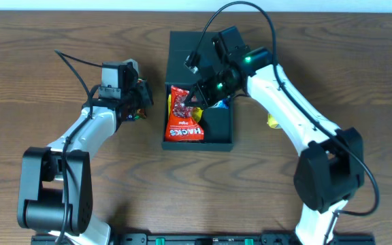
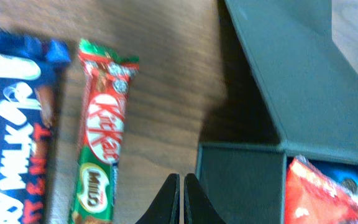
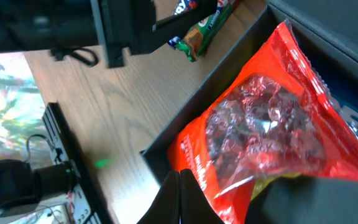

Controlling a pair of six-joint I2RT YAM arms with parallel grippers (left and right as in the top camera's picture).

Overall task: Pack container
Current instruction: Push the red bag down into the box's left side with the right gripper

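R gripper (image 1: 194,102) (shut) above container (image 1: 182,54).

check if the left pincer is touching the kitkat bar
Apart. The left wrist view shows the shut left pincer clear of the kitkat bar, with a strip of bare table between them.

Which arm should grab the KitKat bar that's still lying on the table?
Left. The left pincer is right beside the KitKat bar, outside the container; the right pincer is over the red packet inside it.
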